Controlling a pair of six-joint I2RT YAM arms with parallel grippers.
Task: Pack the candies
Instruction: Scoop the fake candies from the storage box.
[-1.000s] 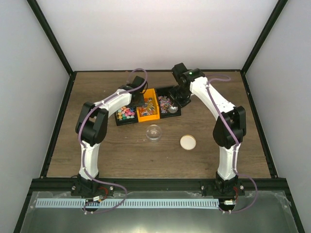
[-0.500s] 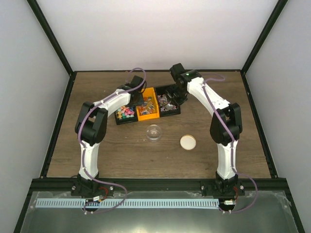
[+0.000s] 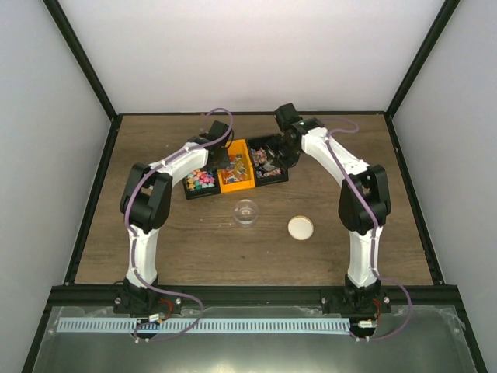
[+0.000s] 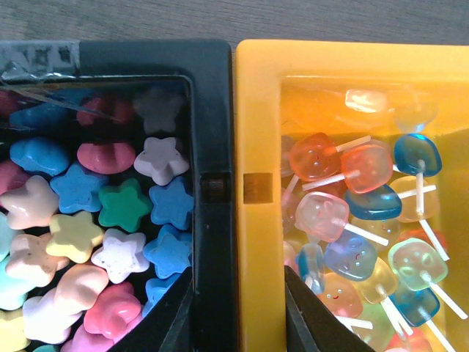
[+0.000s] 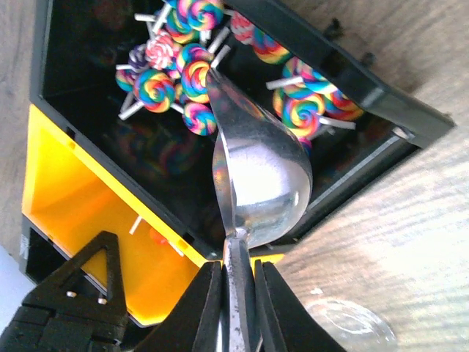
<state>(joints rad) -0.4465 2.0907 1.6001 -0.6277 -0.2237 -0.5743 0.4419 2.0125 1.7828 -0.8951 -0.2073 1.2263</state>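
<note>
Steel spoon point(image 5: 260, 183) tip in candies point(image 5: 156, 88) | right gripper point(image 5: 236, 308) clamps its handle | left gripper point(image 4: 245, 326) cropped, grip unclear

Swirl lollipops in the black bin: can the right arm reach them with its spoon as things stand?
Probably yes. The right gripper holds the spoon, its tip among the swirl lollipops in the open black bin; nothing covers them.
</note>
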